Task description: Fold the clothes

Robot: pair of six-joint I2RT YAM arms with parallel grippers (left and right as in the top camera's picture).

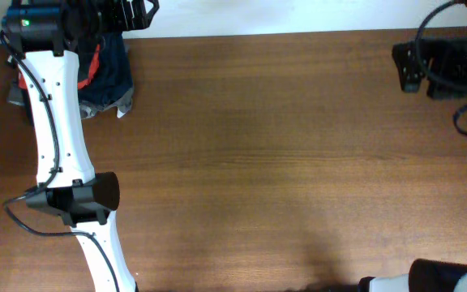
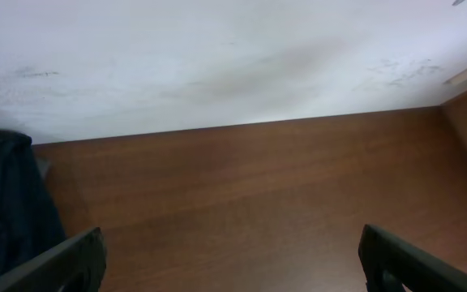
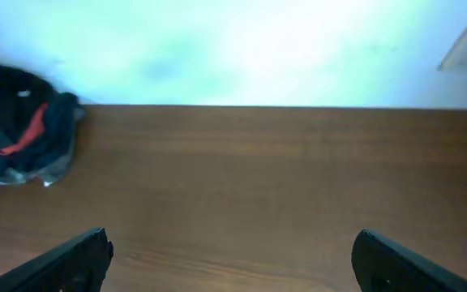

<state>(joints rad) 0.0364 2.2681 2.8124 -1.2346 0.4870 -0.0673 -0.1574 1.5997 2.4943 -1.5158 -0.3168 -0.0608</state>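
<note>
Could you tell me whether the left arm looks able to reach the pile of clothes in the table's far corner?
Probably yes. The open left gripper hangs high above the table, near the pile of clothes. It would need to turn towards the pile, which lies off to its side.

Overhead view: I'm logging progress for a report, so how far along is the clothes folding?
Done: nothing; the heap of clothes sits bunched at the far left corner of the table, none spread or folded. In hand: nothing; the left gripper and right gripper are both open and empty above bare wood. Left: pull out a garment, flatten it, fold it.
</note>
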